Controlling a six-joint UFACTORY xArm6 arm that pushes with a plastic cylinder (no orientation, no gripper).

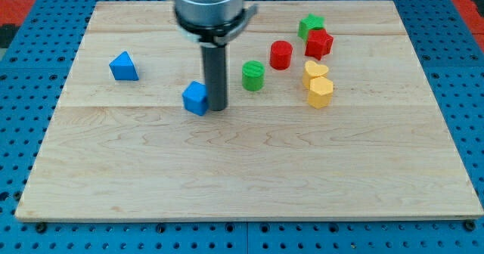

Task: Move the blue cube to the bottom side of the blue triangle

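Observation:
The blue cube (195, 97) lies on the wooden board left of centre. The blue triangle (123, 66) lies to the upper left of it, well apart. My tip (217, 106) stands right against the cube's right side, touching or nearly touching it. The rod rises from there to the arm's grey body at the view's top.
A green cylinder (253, 75) and a red cylinder (281, 54) lie right of the rod. Further right are a green star (309, 25), a red star (319, 44), a yellow heart (315, 70) and a yellow hexagon (321, 92). The wooden board (242, 178) rests on a blue pegboard.

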